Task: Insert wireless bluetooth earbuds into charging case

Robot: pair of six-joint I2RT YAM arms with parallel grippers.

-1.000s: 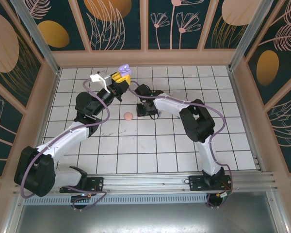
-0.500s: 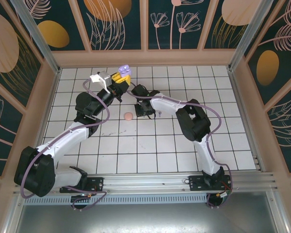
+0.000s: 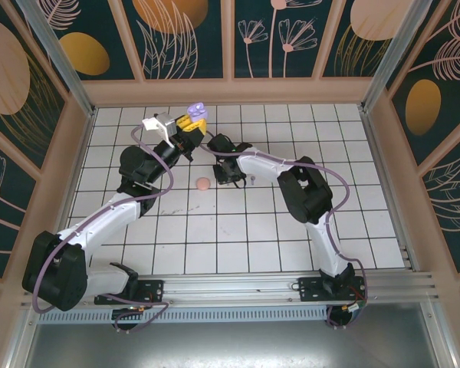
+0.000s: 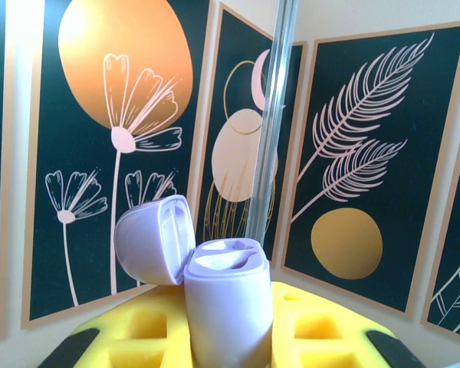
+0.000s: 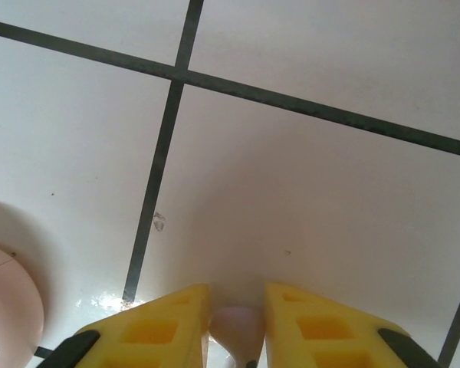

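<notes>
My left gripper (image 3: 189, 123) is raised over the far tiles and is shut on a lilac charging case (image 4: 228, 307). The case stands upright between the yellow fingers, its lid (image 4: 155, 238) swung open to the left, and its two sockets look bare. From above, the case (image 3: 195, 110) sits at the gripper's tip. My right gripper (image 5: 238, 295) is down at the white tiles, its yellow fingers pressed on both sides of a tiny pale earbud (image 5: 238, 328); pink or lilac, I cannot tell. From above, that gripper (image 3: 228, 173) is just right of a round pink case (image 3: 202, 183).
The pink case (image 5: 4, 314) lies at the lower left of the right wrist view, close to the left finger. A tiny pale thing (image 3: 254, 179) lies on the tile just right of the right gripper. Patterned walls fence the tiled floor.
The right gripper's fingers have drawn together onto the pale earbud, and the right arm has shifted slightly left. The left arm and the lilac case have stayed still.
</notes>
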